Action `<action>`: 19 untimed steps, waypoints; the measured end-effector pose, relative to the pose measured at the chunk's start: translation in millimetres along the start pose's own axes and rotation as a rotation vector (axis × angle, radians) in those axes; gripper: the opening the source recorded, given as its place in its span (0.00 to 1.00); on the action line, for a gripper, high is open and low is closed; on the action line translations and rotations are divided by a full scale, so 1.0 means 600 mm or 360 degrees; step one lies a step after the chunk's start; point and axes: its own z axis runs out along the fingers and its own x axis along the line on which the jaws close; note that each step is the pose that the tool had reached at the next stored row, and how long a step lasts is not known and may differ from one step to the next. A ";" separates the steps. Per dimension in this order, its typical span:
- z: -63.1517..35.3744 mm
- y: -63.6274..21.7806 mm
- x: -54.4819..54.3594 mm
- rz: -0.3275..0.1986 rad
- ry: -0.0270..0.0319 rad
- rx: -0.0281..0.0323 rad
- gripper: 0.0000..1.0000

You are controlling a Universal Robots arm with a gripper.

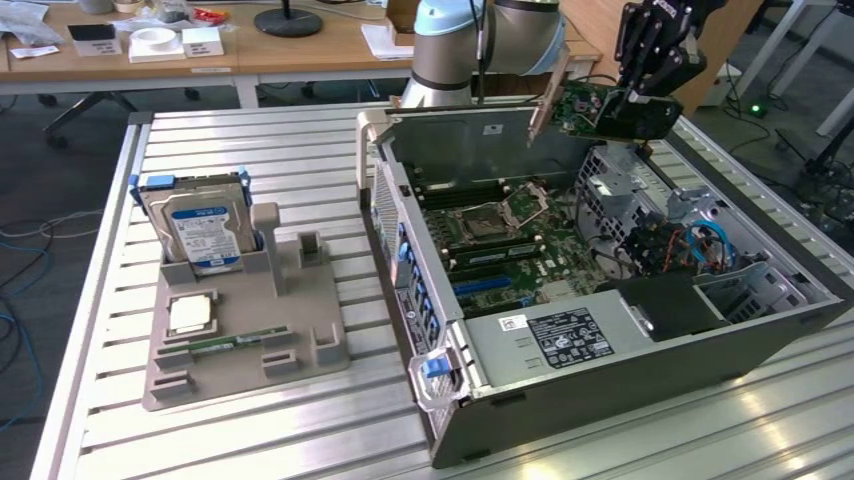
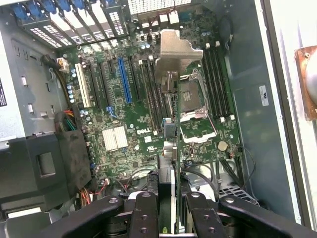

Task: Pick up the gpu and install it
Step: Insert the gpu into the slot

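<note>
gpu [image 1: 571, 103] is off the worktop [image 1: 267, 140] and in the air, held over the far end of the open PC case [image 1: 747, 345], beside the arm's base. The claw [image 1: 627, 118] is clenched on it. In the wrist view the card sits edge-on between the two fingers [image 2: 144, 210].

Key relation: the card hangs above the motherboard [image 2: 129, 134], with its lower edge over the CPU socket [image 2: 193, 99] end. The blue expansion slot [image 2: 124, 79] lies off to one side of that edge, with a row of black slots in between. In the exterior view the blue slots [image 1: 491, 285] are well below the card and nearer the camera. My read is that the card's long axis runs roughly parallel to the slot, slightly skewed, so the gap is mostly sideways plus down.

Card look:
- Thin and flat, with the green component face towards the exterior camera.
- The claw grips near one end.
- The silver metal bracket [image 2: 171, 47] is at the opposite end, towards the case's rear wall.

Further out, towards the exterior view's left, a grey fixture [image 1: 247, 345] on the slatted worktop carries three parts:
- an upright hard drive [image 1: 200, 232]
- a CPU [image 1: 194, 315]
- a memory stick [image 1: 227, 345]

All three are well apart from the claw.
</note>
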 end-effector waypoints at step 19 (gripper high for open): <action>0.001 0.000 0.000 -0.0249 0.00109 -0.00060 0.26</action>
